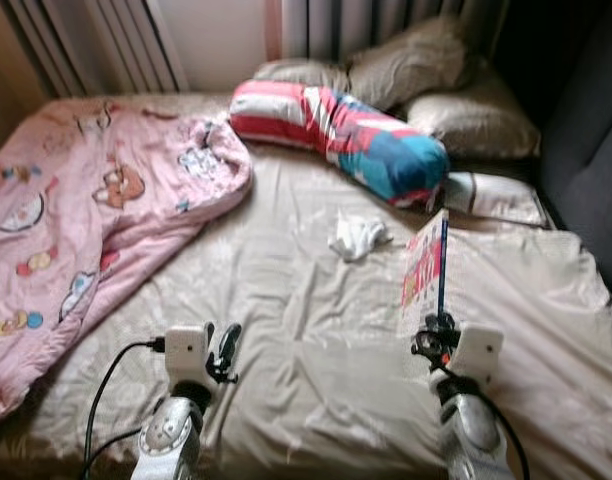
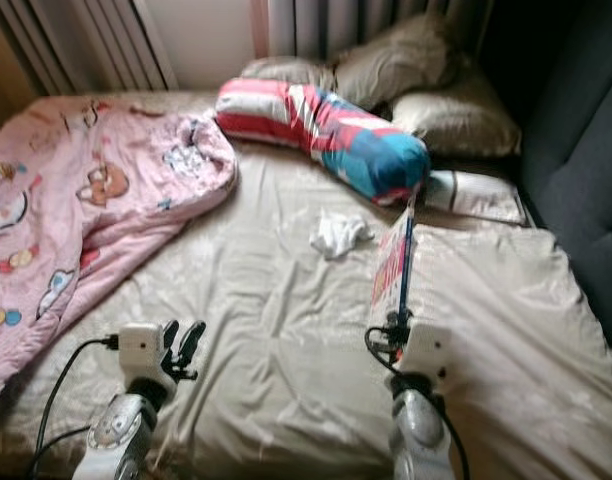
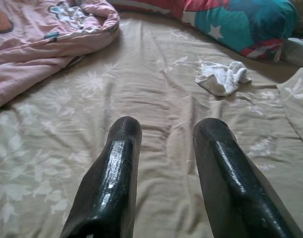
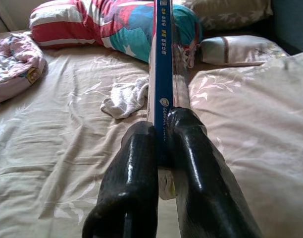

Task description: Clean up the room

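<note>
A: Right gripper [image 4: 161, 144]: fingers clamped on the lower end of a thin book [image 1: 426, 262], blue spine toward the wrist camera. Book held on edge, upright, above the bed [image 1: 316, 330] near its right side.

B: Left gripper [image 3: 166, 144]?

A: Fingers spread apart, nothing between them. It hovers low over the beige sheet near the foot edge, left of centre.

B: Items beyond the grippers?

A: White cloth [image 1: 357, 237], crumpled, mid-bed, just past the book. Behind it a long striped bolster [image 1: 341, 135], red, white and teal, lying slantwise toward the head. Grey pillows [image 1: 426, 80] against the head edge. A small flat pillow [image 1: 501, 196] at the right edge beside the bolster's teal end.

B: Left side?

A: Pink cartoon-print quilt [image 1: 76, 220], bunched, covering the left portion up to the head corner.
</note>
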You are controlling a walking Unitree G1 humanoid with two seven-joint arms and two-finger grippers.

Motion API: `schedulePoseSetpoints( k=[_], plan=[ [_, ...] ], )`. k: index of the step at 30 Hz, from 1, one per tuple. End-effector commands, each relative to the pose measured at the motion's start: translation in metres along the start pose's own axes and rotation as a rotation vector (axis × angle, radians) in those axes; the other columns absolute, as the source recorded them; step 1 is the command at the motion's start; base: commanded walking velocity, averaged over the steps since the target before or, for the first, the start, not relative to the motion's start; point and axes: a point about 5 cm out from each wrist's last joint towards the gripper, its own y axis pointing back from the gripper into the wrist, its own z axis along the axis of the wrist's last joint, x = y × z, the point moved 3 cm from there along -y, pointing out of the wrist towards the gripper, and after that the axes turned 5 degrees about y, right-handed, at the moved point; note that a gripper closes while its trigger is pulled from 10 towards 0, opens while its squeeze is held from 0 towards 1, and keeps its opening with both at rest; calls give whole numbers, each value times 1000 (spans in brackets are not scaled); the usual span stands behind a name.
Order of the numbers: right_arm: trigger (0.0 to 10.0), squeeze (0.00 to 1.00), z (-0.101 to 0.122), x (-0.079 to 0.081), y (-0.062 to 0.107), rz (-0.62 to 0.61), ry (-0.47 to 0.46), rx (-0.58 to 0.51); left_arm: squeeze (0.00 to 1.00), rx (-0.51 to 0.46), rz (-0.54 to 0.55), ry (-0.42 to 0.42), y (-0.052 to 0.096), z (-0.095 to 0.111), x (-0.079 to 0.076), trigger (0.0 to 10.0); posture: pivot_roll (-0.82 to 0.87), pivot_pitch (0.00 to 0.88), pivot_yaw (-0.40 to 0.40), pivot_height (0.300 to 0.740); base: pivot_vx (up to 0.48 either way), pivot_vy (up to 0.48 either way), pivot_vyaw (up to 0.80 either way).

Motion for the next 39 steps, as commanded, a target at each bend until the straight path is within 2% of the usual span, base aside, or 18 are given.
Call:
schedulePoseSetpoints(
  k=[1,9,11,17,39],
  plan=[
    [10000,0,4,5,0,17,5,-23,0,32,21,6,6,-8,6,10000,-36,202,19,740,0,0,0],
    [10000,0,2,6,0,17,-7,-14,0,33,22,12,6,-9,6,10000,-36,201,18,740,0,0,-109],
    [10000,0,2,6,0,19,-5,-14,0,37,12,-29,6,-9,5,10000,-37,202,19,740,0,-133,-784],
    [10000,0,2,6,0,23,-3,-14,0,31,21,7,5,-9,5,10000,-38,201,19,740,0,-384,-781],
    [10000,0,4,7,1,27,16,-30,0,32,21,10,5,-9,6,10000,-44,201,21,740,0,0,0]
  ],
)
